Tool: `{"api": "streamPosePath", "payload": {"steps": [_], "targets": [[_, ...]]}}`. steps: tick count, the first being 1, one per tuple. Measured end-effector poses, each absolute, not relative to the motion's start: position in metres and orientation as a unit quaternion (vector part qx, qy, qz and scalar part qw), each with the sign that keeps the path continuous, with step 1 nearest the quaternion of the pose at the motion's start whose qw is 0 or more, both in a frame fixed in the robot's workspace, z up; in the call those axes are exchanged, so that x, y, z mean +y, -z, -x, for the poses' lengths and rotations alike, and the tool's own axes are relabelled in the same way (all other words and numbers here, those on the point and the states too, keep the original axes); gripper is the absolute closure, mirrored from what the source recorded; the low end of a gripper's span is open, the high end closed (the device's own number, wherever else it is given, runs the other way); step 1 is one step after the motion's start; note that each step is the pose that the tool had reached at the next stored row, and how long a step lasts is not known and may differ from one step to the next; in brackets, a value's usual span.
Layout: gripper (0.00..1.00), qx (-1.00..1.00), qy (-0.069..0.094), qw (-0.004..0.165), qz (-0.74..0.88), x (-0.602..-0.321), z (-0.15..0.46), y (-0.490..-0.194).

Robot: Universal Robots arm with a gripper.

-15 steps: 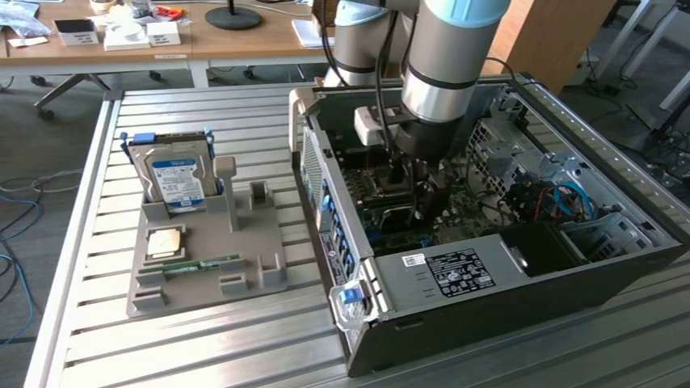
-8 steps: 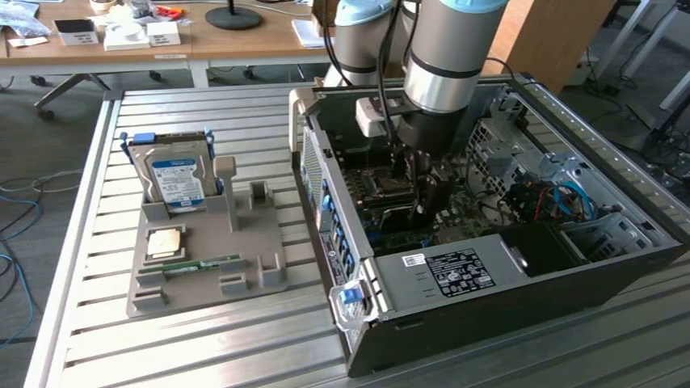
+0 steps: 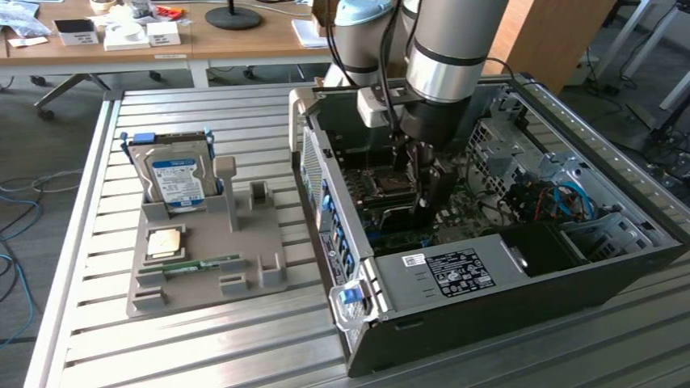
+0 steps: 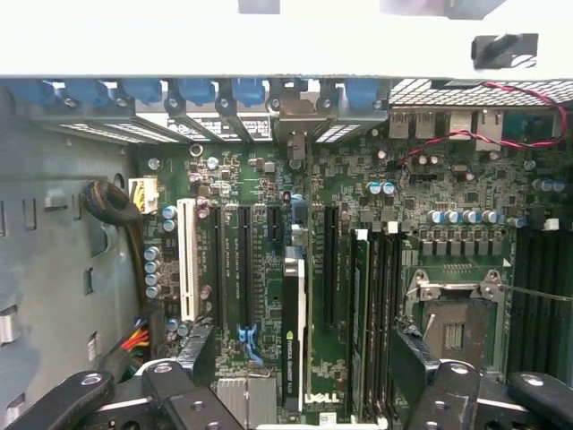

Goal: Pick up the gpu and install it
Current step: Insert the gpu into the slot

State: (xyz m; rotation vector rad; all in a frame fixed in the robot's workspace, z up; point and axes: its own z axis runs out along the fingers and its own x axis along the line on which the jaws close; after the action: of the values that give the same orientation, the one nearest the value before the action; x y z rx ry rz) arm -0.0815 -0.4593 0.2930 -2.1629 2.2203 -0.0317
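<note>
From my desk I see the arm reaching down into the open computer case point(image 3: 518, 299), with the gripper point(image 3: 426, 190) low over the motherboard point(image 4: 358, 193). Its jaws stand wide apart and hold nothing. In the wrist view the two black fingers point(image 4: 199, 354) flank a clear gap, and nothing is pinched between them.

The gpu point(image 4: 294, 327) is inside the case, not out on the table point(image 3: 161, 339). I see it edge-on from the wrist camera as a thin black card with a small green logo and a pale strip along one side. It stands upright among the long black slots point(image 4: 243, 260). I judge that it sits in one of them, though I can't tell how deeply it is pressed home.

The relation I care about is this: the card lies straight beneath the gripper, in the gap between the fingers, a little nearer neither one that I can make out. Its long axis runs parallel to the slots, from the fingers' end toward the rear wall with the blue clips point(image 4: 192, 91). So the fingers face its two flat sides across the thin dimension. I can't see any contact between fingers and card.

Out on the table at the exterior view's left, the grey holder point(image 3: 254, 259) keeps the hard drive point(image 3: 178, 182) and the green memory stick point(image 3: 205, 264), well apart from the work
</note>
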Motion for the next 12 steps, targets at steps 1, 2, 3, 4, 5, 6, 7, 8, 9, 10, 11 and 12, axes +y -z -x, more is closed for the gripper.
{"api": "streamPosePath", "payload": {"steps": [1,2,3,4,5,6,7,8,9,10,11,12], "targets": [[0.13,0.716,0.01,0.021,0.698,-0.459,0.082,-0.294],[0.13,0.716,0.01,0.021,0.698,-0.459,0.082,-0.295],[0.13,0.716,0.01,0.021,0.698,-0.459,0.082,-0.297],[0.13,0.716,0.01,0.021,0.698,-0.459,0.082,-0.298],[0.13,0.716,0.01,0.021,0.698,-0.459,0.082,-0.3],[0.13,0.716,0.01,0.021,0.698,-0.459,0.082,-0.301],[0.13,0.716,0.01,0.021,0.698,-0.459,0.082,-0.303],[0.13,0.716,0.01,0.021,0.698,-0.459,0.082,-0.304],[0.13,0.716,0.01,0.021,0.698,-0.459,0.082,-0.305],[0.13,0.716,0.01,0.021,0.698,-0.459,0.082,-0.306],[0.13,0.716,0.01,0.021,0.698,-0.459,0.082,-0.307],[0.13,0.716,0.01,0.021,0.698,-0.459,0.082,-0.307]]}}
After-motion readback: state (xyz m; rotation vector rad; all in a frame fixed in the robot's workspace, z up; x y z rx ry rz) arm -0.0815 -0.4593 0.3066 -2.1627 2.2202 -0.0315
